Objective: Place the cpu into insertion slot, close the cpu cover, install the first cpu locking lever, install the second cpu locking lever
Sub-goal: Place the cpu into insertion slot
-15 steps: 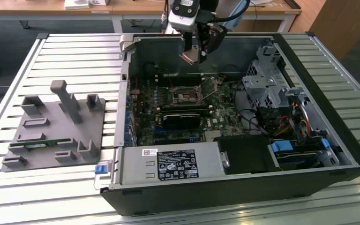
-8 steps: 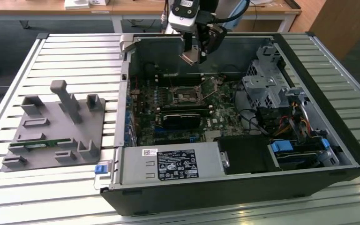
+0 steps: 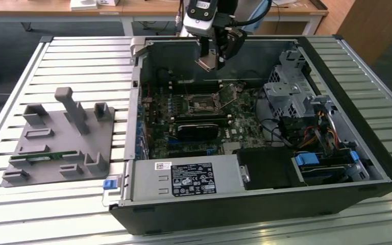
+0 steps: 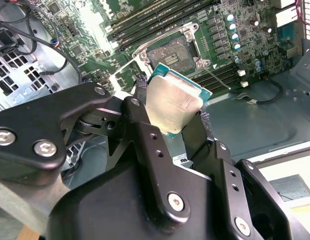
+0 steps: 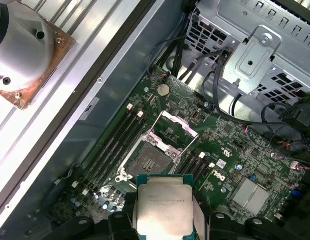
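**A slatted table in a bright workroom**

We see a slatted metal table [image 3: 359, 66] spreading across the exterior view, its slats glaring white toward seven o'clock. Beyond it, at twelve o'clock, a wooden desk [image 3: 148, 7] stands on white legs [image 3: 126, 25]. Grey floor [image 3: 8, 35] shows at ten o'clock, and a wooden panel [image 3: 376, 23] rises at two o'clock.

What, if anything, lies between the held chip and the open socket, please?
Nothing: in both wrist views the stretch from chip to socket is bare.

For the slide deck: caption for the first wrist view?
Gripper holds the cpu clear of the open insertion slot; cpu cover raised.
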